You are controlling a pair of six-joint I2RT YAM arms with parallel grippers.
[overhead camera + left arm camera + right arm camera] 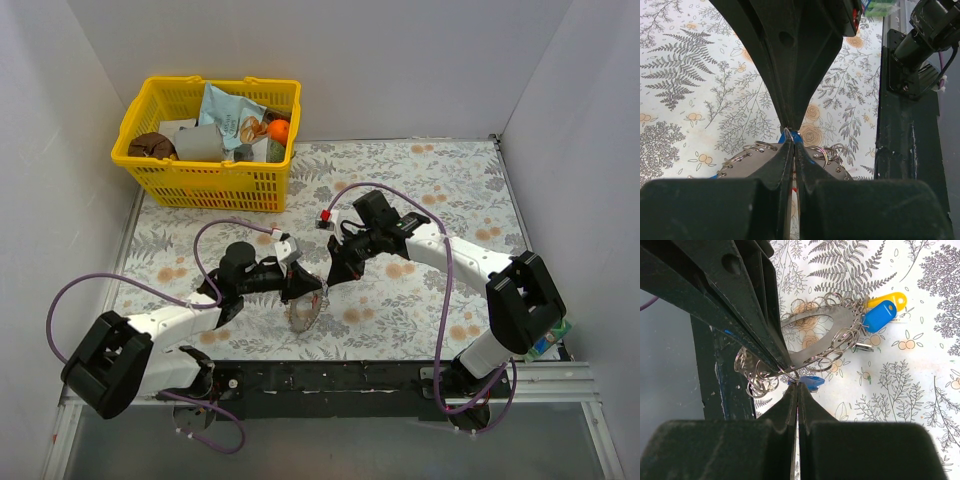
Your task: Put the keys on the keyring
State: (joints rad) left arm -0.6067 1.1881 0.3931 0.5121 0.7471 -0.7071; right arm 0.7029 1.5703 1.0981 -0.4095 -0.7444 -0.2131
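The keyring (303,314) is a shiny grey plate rimmed with small wire rings, held up on edge over the table. It shows in the left wrist view (747,162) and the right wrist view (840,322). My left gripper (299,289) (791,134) is shut on its rim. My right gripper (333,275) (798,385) is shut, tip to tip with the left, pinching one rim ring. A red plug sits on the cable behind the right gripper.
A blue tag (879,316) and a yellow tag (890,299) hang by the ring's far side. A yellow basket (210,185) of groceries stands at the back left. The black base rail (900,150) runs close by at the near edge.
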